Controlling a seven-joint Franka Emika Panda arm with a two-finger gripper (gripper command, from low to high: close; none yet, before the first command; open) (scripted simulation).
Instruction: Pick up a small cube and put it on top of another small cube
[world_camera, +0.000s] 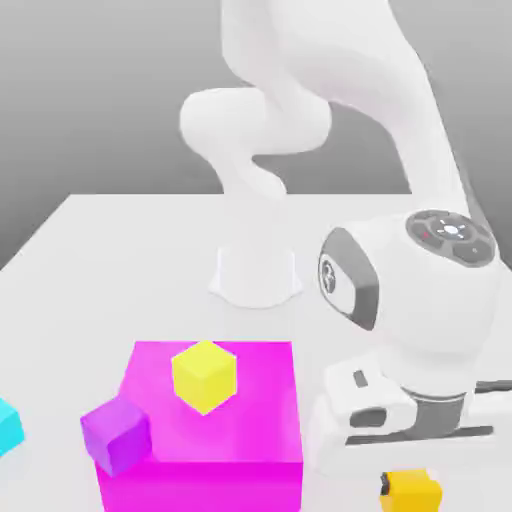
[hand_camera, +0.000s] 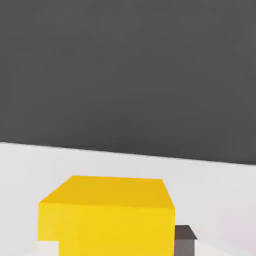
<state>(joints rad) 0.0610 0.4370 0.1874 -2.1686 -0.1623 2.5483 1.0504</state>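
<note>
At the lower edge of the exterior view, toward its right, the gripper (world_camera: 408, 478) sits low over the white table (world_camera: 120, 260) with the small amber cube (world_camera: 411, 490) directly beneath the hand. One dark finger (world_camera: 385, 485) touches the cube's side nearest the exterior view's left; the opposite finger is hidden behind the cube. The hand view shows the amber cube (hand_camera: 107, 217) close up, filling the space below the camera, with a grey fingertip (hand_camera: 184, 240) pressed against one side, so the claw reads as closed on the cube (whether the cube rests on the table or is lifted clear cannot be determined). Toward the exterior view's left stands a large magenta block (world_camera: 250, 430). A paler lemon-yellow cube (world_camera: 204, 376) rests on its top face. A purple cube (world_camera: 117, 434) sits at the block's corner nearest the exterior view's left, touching it. A cyan cube (world_camera: 8, 427) is cut off by that view's left edge. Behind the block stands the arm's white base (world_camera: 255, 275).
</note>
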